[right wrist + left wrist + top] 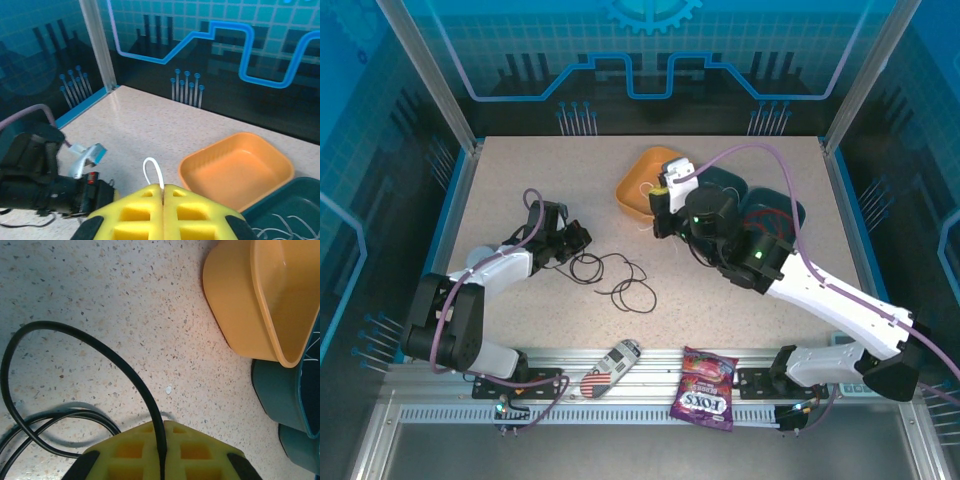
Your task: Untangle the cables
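I'm watching the black cable [620, 280] sprawling in loose loops on the table [520, 180], about 7 o'clock of centre. My left gripper [578, 238] is pinching one strand from 10 o'clock. Up at 12 o'clock, my right gripper [665, 190] is clamping a white cable [152, 170] loop beside the orange tray [632, 192].

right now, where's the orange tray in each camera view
top camera: orange tray just above the picture's centre.
left wrist: the tray in the top right corner, seen side-on.
right wrist: the tray lower right of centre, open side up.
shared landmark: the dark green tray right beside it.
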You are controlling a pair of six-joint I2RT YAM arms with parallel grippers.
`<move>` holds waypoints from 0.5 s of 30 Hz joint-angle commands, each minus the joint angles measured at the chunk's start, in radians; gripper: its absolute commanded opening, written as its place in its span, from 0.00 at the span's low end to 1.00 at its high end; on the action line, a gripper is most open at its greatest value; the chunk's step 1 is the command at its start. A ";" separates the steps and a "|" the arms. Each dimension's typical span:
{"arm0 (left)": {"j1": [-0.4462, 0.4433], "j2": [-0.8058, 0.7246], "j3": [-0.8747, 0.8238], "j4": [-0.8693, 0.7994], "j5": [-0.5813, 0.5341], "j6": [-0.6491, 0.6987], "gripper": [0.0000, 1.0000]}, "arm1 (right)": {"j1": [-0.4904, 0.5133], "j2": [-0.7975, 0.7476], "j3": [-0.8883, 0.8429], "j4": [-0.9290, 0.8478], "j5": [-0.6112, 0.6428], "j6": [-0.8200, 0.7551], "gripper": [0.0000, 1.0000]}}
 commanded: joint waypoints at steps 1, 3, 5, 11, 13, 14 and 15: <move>-0.002 -0.026 -0.010 0.029 0.042 0.011 0.05 | -0.058 -0.004 0.044 -0.061 0.046 -0.019 0.00; -0.002 -0.030 -0.012 0.036 0.053 0.006 0.07 | -0.107 0.005 0.050 -0.083 0.045 -0.011 0.00; -0.002 -0.038 -0.017 0.039 0.057 0.004 0.08 | -0.151 0.014 0.049 -0.094 0.038 -0.004 0.00; -0.002 -0.066 -0.024 0.029 0.060 0.008 0.07 | -0.288 0.053 0.050 -0.109 -0.014 0.018 0.00; -0.002 -0.077 -0.024 0.020 0.062 0.013 0.05 | -0.325 0.071 0.055 -0.114 -0.023 0.029 0.00; -0.002 -0.084 -0.024 0.015 0.063 0.018 0.04 | -0.344 0.078 0.055 -0.111 -0.031 0.031 0.00; -0.002 -0.091 -0.024 0.009 0.065 0.024 0.04 | -0.361 0.086 0.056 -0.108 -0.035 0.034 0.00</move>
